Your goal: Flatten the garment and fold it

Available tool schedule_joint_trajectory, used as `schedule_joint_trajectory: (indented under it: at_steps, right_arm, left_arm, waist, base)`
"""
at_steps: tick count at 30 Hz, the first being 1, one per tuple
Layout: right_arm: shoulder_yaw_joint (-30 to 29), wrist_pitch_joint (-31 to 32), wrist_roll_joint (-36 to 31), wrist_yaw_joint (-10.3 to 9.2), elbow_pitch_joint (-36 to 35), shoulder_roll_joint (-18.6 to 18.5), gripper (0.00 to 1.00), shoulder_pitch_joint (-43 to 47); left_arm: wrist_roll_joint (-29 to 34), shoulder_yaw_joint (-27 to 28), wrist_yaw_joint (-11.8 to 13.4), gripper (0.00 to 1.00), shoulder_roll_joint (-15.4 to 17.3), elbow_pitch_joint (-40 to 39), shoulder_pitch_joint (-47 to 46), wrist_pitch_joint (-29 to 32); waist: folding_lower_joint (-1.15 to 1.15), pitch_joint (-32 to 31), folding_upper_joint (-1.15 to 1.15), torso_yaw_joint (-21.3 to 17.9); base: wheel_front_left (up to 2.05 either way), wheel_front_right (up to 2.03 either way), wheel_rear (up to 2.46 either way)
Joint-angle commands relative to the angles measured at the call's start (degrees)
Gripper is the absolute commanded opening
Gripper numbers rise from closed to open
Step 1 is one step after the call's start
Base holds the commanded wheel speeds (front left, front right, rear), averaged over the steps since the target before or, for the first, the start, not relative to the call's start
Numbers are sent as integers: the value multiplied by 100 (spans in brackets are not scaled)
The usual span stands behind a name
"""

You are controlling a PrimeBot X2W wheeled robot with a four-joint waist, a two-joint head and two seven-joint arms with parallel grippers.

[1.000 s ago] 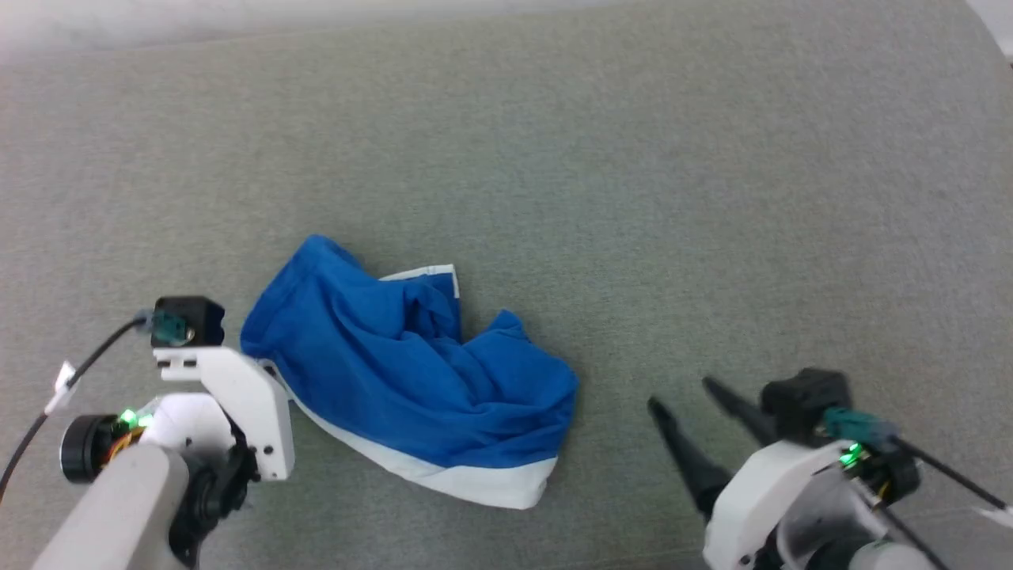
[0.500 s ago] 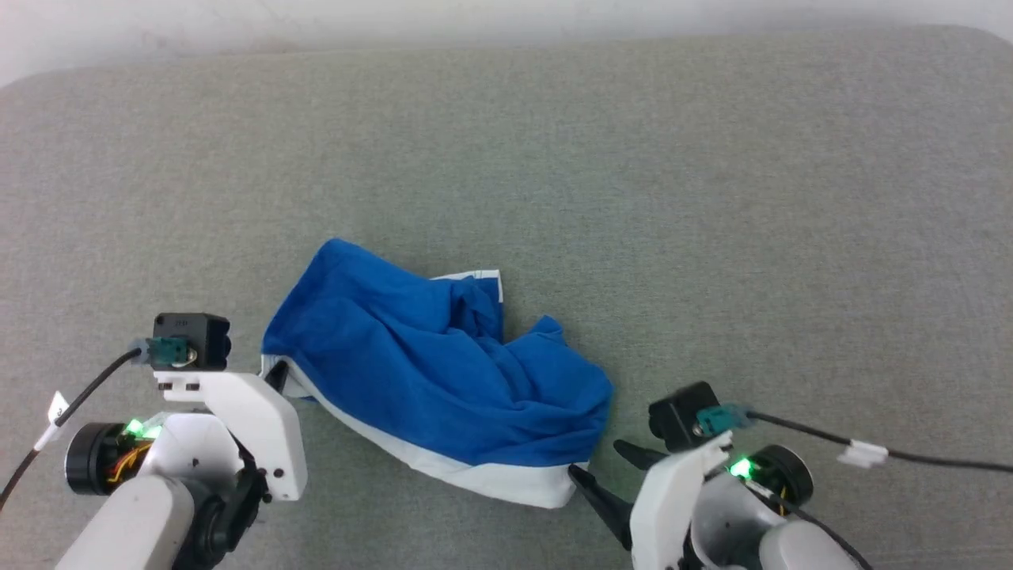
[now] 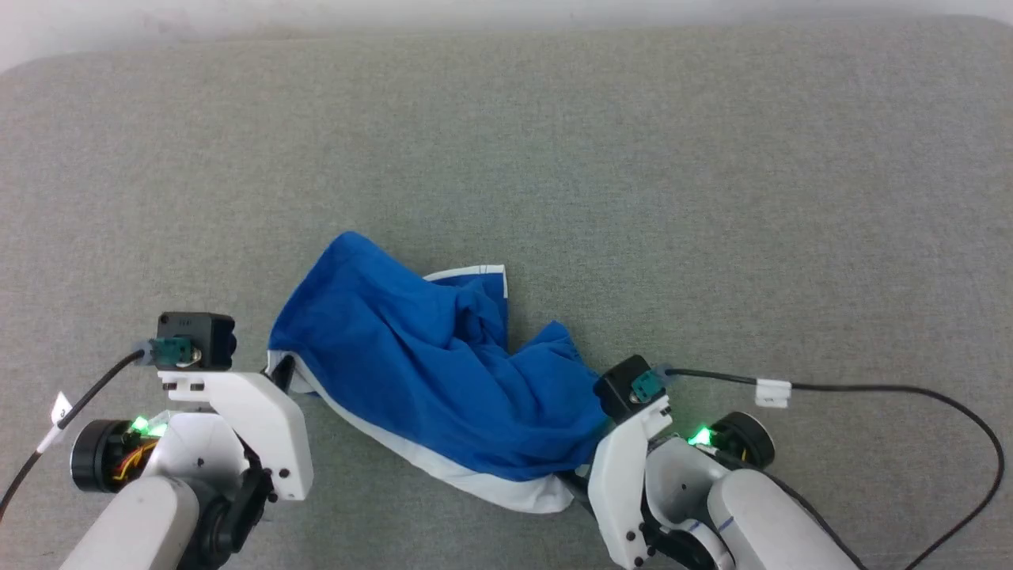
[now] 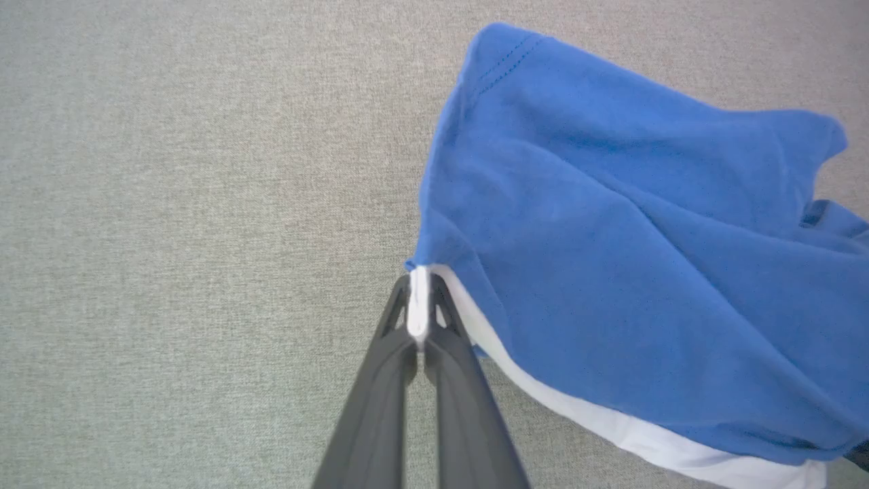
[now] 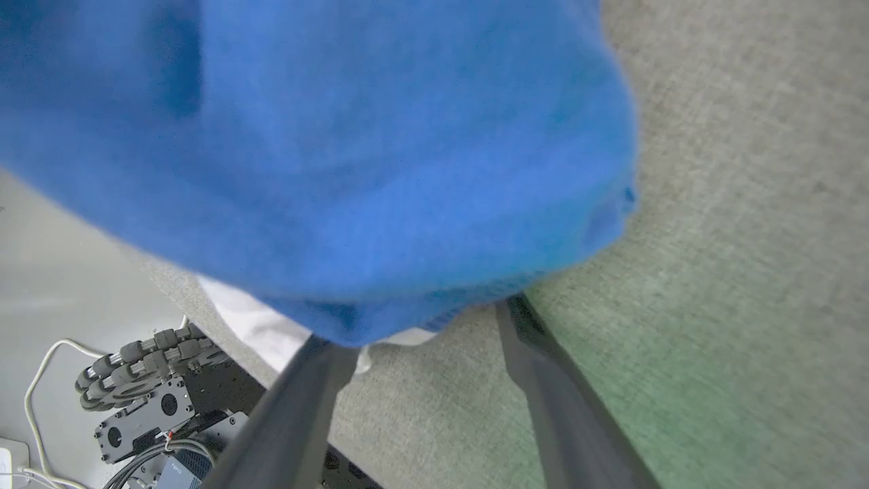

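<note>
Garment: bright royal-blue thin fabric shorts with a white side stripe (image 3: 443,380), crumpled, near the near edge of the grey-green woven cloth surface (image 3: 712,198), left of its middle.
Left gripper (image 4: 419,305): closed, pinching the garment's white-striped left corner.
Right gripper (image 5: 424,326): fingers spread wide at the garment's near right corner, not clamped on it.
Obstruction: blue fabric overhangs both right fingertips.
Surroundings: black cable with white tag (image 3: 772,389) right of the garment; roller-wheeled base (image 5: 142,401) beyond the near edge.

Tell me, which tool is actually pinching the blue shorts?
The left tool, shut on the white edge of the shorts; the right tool stands open.
</note>
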Motion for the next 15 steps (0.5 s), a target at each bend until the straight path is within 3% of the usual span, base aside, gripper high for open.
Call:
schedule_joint_trajectory:
  at_steps: [1, 9, 15]
  right_arm:
    - [170, 284, 43, -5, 342, -1, 2, 192]
    - [79, 681, 342, -5, 38, -34, 0, 175]
    - [-169, 754, 565, -5, -761, -336, 0, -35]
  left_arm:
    - [60, 0, 40, 0, -9, -14, 33, -38]
    - [-10, 14, 30, 0, 30, 37, 140, -42]
    - [-41, 64, -31, 0, 134, -142, 75, -23]
  waist:
    - [1, -7, 0, 7]
    - [1, -186, 0, -8]
    - [1, -414, 0, -36]
  base:
    - [0, 0, 0]
    - [0, 0, 0]
    - [0, 0, 0]
